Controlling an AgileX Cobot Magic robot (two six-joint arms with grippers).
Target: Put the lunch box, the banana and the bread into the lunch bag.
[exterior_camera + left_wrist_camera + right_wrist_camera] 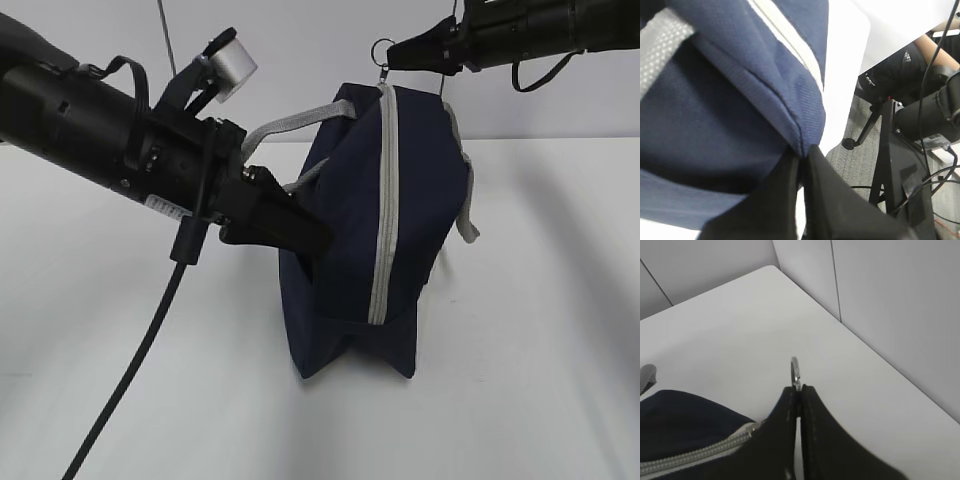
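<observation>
The navy-blue lunch bag (pixel 380 230) stands tilted on the white table, its grey zipper (pixel 384 200) running down the front, closed as far as I see. My left gripper (pixel 315 250) is shut on a fold of the bag's left side; the left wrist view shows the pinched fabric (pixel 800 142) between its fingers. My right gripper (pixel 395 55) is shut on the zipper's ring pull (pixel 795 371) at the bag's top. The lunch box, banana and bread are out of view.
Grey strap handles (pixel 290 125) hang off both sides of the bag. White table (pixel 540 380) extends all around. Walls (pixel 880 300) stand close behind the table's far edge. Camera stands and cables (pixel 920 150) lie off the table.
</observation>
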